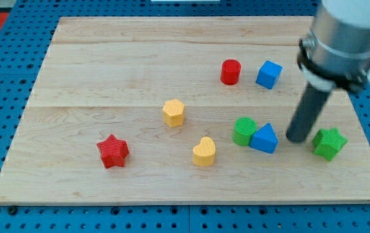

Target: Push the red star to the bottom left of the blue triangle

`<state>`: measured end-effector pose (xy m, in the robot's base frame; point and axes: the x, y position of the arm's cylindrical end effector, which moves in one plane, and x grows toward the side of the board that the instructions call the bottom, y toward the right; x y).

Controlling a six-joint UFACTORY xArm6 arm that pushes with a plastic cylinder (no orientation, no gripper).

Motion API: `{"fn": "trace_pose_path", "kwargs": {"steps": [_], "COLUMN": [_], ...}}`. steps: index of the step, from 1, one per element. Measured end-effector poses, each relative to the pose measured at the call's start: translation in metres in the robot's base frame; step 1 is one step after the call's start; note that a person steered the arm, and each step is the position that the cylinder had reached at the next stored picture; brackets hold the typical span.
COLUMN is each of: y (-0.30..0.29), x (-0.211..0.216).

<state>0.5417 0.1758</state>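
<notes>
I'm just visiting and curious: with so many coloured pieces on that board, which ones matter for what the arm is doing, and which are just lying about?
Part of the job:
- red star
- blue triangle
- my tip, just to the view's right of the blue triangle

Just lying about:
- red cylinder
- blue cube
- yellow hexagon
- yellow heart
- green cylinder
- green star

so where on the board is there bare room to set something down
The widest bare patch is the board's top-left, above the red star and left of the yellow hexagon. The right is crowded: green cylinder, blue triangle, my tip and green star sit close together, red cylinder and blue cube above.
</notes>
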Motion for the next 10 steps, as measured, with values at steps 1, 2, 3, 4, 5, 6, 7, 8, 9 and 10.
{"fn": "trace_pose_path", "kwargs": {"steps": [1, 2, 3, 4, 5, 6, 7, 8, 9, 10], "y": [-0.013, -0.060, -0.040, -0.036, -0.029, -0.033, -0.043, -0.144, -0.272, -0.335], "x": [0.057, 0.008, -0.038, -0.085, -0.106, -0.055, 0.015, 0.057, 0.055, 0.009]}}
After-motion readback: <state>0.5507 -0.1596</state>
